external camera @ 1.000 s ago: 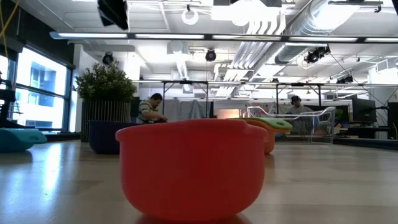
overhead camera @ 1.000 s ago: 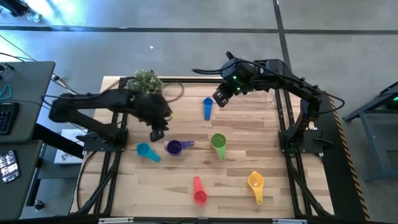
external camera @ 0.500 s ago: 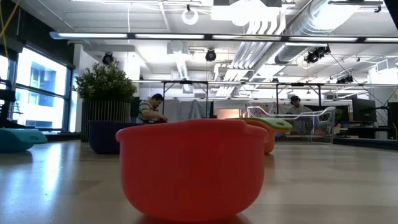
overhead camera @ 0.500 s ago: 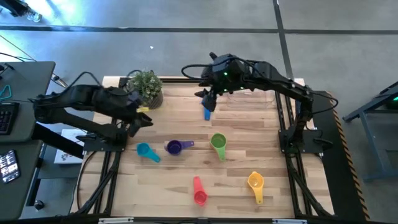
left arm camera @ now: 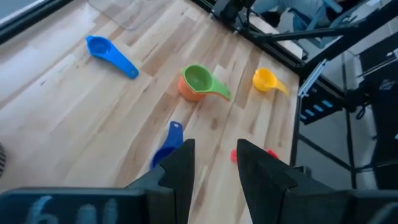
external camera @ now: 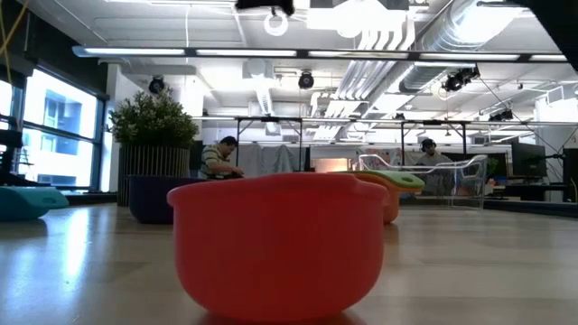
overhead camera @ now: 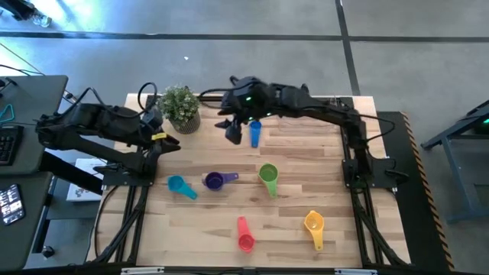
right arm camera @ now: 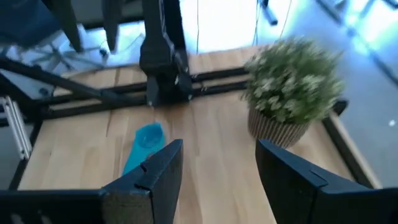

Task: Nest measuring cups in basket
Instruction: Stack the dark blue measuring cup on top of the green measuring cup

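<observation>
Over the table's far edge, in the high view, the right gripper (overhead camera: pixel 233 131) is seen reaching across toward the far left, just beside the blue cup (overhead camera: pixel 254 133), while the left gripper (overhead camera: pixel 170 140) is held at the table's left edge near the potted plant (overhead camera: pixel 181 107). Nothing is carried by either. The teal cup (overhead camera: pixel 179 186), purple cup (overhead camera: pixel 218 180) and green cup (overhead camera: pixel 268 178) lie in a row across the middle, and the red-pink cup (overhead camera: pixel 244 234) and yellow cup (overhead camera: pixel 314 227) lie toward the near edge. An orange cup is not made out from above. From the low view, the red-pink cup (external camera: pixel 278 244) fills the foreground, and the clear basket (external camera: pixel 423 187) is seen standing empty toward the far right corner of the table. Past the left wrist, its fingers (left arm camera: pixel 179 168) are shown narrowly parted and empty above the purple cup (left arm camera: pixel 166 148), with an orange cup (left arm camera: pixel 188 91) seen nested under the green one. Past the right wrist, the fingers (right arm camera: pixel 163 167) are about half open and empty, with the teal cup (right arm camera: pixel 142 145) ahead. The step in hand is judged to be the first pickup; it would best be done by closing across a cup's rim or handle squarely, so that the cup is carried level to the basket.
</observation>
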Controlling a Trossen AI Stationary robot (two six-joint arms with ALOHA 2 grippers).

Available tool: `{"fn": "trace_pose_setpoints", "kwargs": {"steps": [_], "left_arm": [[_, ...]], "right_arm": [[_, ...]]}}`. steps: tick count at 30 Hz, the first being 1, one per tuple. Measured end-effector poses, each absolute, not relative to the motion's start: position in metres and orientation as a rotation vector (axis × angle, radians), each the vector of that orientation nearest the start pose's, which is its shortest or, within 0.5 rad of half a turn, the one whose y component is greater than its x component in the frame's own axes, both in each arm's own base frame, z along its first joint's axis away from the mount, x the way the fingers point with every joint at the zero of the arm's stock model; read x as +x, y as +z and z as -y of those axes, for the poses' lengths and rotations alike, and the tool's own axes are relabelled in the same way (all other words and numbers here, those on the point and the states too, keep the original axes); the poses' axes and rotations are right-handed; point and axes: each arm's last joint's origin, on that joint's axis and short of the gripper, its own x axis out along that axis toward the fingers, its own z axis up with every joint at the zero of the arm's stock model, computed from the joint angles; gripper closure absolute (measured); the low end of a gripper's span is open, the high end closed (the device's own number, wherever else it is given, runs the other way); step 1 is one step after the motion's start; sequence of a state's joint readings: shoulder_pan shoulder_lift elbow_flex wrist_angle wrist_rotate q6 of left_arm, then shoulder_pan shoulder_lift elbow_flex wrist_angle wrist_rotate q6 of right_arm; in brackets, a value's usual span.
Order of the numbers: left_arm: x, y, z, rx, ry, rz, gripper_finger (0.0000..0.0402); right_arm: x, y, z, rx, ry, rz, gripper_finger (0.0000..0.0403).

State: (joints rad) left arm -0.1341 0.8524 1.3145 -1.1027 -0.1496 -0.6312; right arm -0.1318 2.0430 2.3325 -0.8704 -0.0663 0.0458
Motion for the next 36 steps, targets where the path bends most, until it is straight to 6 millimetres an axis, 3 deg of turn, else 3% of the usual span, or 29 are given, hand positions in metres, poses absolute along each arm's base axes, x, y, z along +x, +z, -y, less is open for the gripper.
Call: {"fn": "trace_pose_setpoints", "kwargs": {"steps": [8, 15, 27, 36], "left_arm": [[0.115, 0.405, 0.01, -0.457, 0.223, -0.607, 0.0291], [0.101, 0.409, 0.008, -0.436, 0.203, -0.567, 0.0291], [0.072, 0.416, 0.002, -0.412, 0.248, -0.453, 0.0291], [0.066, 0.417, 0.001, -0.396, 0.266, -0.427, 0.0291]], "right_arm": [[0.473, 0.353, 0.041, 0.117, -0.007, -0.73, 0.0208], [0.494, 0.313, 0.026, 0.123, 0.054, -0.819, 0.0208], [0.518, 0.249, 0.013, 0.138, 0.091, -0.95, 0.0208], [0.525, 0.222, 0.013, 0.12, 0.062, -0.994, 0.0208]]}}
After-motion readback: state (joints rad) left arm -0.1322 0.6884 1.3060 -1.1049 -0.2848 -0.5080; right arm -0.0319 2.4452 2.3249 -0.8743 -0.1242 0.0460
